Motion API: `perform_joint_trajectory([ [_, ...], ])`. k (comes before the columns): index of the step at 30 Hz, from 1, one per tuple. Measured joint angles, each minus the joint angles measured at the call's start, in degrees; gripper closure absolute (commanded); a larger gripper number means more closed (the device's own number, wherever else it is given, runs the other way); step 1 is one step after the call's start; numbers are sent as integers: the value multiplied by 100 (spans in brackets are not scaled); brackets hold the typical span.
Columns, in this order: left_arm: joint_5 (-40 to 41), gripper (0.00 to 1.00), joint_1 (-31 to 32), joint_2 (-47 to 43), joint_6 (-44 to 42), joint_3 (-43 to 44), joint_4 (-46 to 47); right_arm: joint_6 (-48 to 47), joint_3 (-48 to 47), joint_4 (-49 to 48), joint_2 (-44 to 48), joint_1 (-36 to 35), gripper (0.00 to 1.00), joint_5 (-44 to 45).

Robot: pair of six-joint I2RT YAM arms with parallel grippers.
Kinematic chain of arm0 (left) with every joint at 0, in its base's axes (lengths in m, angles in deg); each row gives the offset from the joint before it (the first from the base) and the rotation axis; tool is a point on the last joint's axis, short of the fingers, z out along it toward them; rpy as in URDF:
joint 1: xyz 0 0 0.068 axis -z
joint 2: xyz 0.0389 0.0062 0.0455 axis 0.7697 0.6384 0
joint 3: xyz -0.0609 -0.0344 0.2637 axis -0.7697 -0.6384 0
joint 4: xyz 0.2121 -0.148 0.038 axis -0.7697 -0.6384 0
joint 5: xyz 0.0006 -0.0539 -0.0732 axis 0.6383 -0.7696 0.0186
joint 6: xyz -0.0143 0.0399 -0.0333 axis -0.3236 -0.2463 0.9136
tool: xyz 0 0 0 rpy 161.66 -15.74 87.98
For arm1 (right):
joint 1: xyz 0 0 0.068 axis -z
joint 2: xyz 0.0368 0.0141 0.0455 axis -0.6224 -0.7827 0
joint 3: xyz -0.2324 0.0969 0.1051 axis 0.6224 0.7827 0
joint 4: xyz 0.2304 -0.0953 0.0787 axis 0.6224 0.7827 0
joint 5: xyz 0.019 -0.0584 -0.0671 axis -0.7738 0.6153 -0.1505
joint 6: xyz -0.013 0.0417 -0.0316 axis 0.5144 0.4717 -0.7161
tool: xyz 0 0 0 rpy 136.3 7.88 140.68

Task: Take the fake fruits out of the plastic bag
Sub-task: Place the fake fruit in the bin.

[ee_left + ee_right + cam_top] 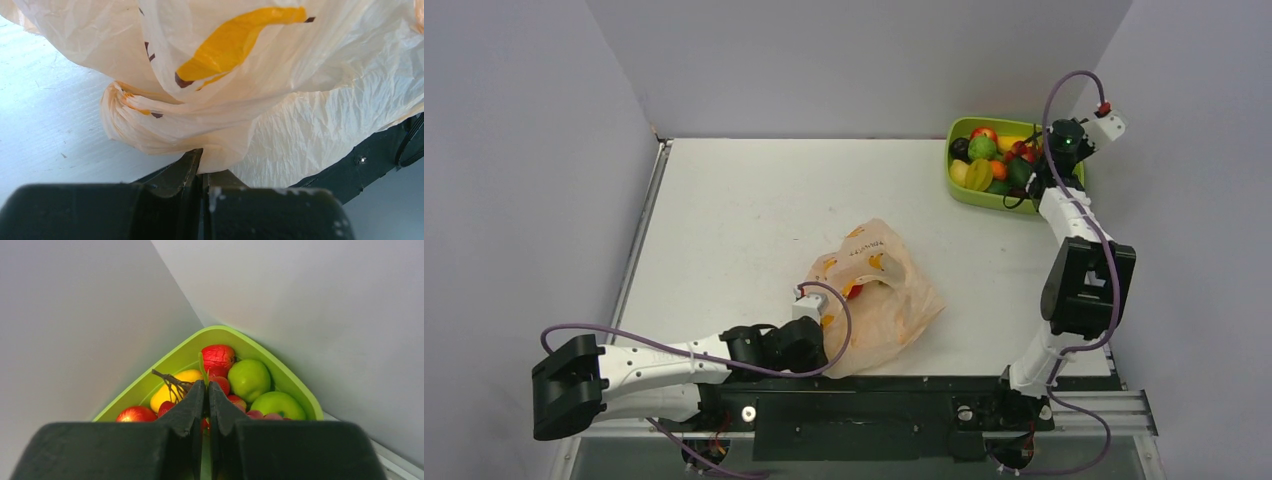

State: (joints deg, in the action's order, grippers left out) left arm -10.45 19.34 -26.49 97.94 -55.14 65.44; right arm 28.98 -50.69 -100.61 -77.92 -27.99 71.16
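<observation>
The peach-orange plastic bag (886,300) lies crumpled near the table's front middle. A red fruit (854,291) shows at its opening; anything else inside is hidden. My left gripper (821,333) is shut on a bunched fold at the bag's near-left edge, and in the left wrist view the film (240,125) is pinched at my gripper (202,161). My right gripper (1028,166) hovers over the lime-green tray (961,192), jaws shut (206,385) on a thin green stem among small red grape-like fruits (220,384). Green apples (248,377), a yellow fruit (172,387) and a red fruit (136,414) lie in the tray.
The tray (240,337) sits in the far right corner against the grey walls. A black rail (864,400) runs along the table's front edge just in front of the bag. The left arm's purple cable (674,350) loops beside the bag.
</observation>
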Motion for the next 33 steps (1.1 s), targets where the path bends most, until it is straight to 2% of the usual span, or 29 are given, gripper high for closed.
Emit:
perform_joint_trajectory([
  [9,-109,100,-2,13,-17,0,90,-1084,-490,-857,-739,-658,100,612],
  [18,-111,100,-15,70,-13,42,61,-1746,-2929,-487,-2618,-756,100,999],
  [20,-111,100,-28,81,-13,50,59,-1805,-3281,-234,-2927,-721,92,1056],
  [22,-111,100,-28,81,-11,63,61,-1862,-3410,-46,-3093,-704,70,1082],
  [23,-111,100,-28,81,-11,72,61,-1869,-3412,37,-3130,-704,65,1108],
  [24,-111,100,-28,83,-11,79,61,-1891,-3414,144,-3154,-684,53,1130],
  [26,-111,100,-28,83,-11,96,55,-1904,-3414,369,-3161,-675,40,1152],
  [33,-120,100,-39,83,57,107,13,-1971,-3469,962,-3123,-761,22,1335],
])
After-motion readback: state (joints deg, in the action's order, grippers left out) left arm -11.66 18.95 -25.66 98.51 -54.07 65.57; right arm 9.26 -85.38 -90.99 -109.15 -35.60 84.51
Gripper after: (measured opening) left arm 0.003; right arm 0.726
